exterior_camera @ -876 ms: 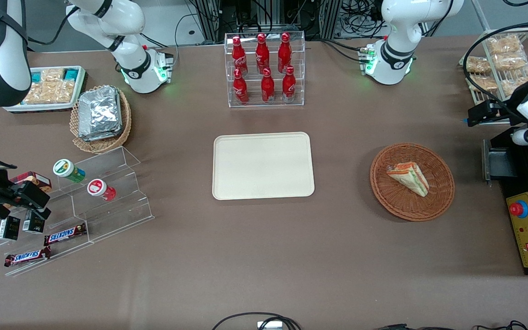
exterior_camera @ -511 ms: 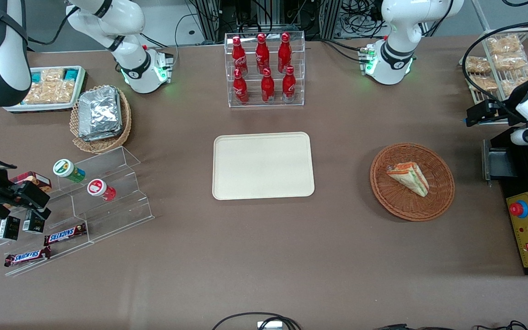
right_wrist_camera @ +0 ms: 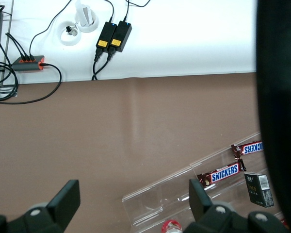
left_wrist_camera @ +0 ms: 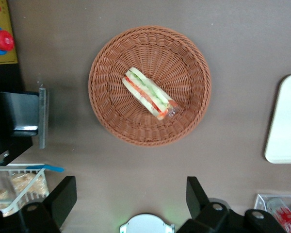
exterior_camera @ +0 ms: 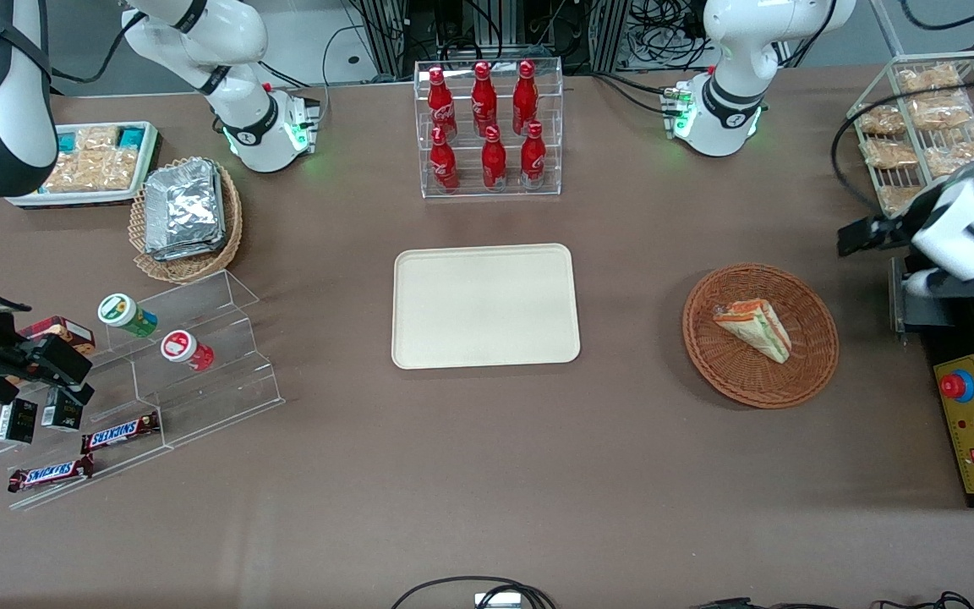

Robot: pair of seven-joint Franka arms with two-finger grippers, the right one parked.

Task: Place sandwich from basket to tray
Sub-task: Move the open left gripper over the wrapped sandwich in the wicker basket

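The sandwich (exterior_camera: 753,328), a wrapped white-bread wedge with orange, red and green layers, lies in the reddish-brown wicker basket (exterior_camera: 707,359). Both show in the left wrist view, the sandwich (left_wrist_camera: 148,93) near the middle of the basket (left_wrist_camera: 106,114). The cream tray (exterior_camera: 485,306) lies bare at the table's middle, toward the parked arm's end from the basket; its edge shows in the wrist view (left_wrist_camera: 287,121). My left gripper (exterior_camera: 867,235) hangs high beside the basket, farther from the front camera than it and toward the working arm's end. It is open and empty (left_wrist_camera: 131,194).
A black control box with a red button (exterior_camera: 973,423) stands close beside the basket. A wire rack of snack packets (exterior_camera: 918,118) stands farther back. A clear rack of red bottles (exterior_camera: 489,127) stands farther from the camera than the tray. A clear stepped stand (exterior_camera: 191,372) is toward the parked arm's end.
My left arm has swung toward the basket, the gripper now lower in the front view and closer to the basket's rim. The sandwich, basket and tray have not moved.
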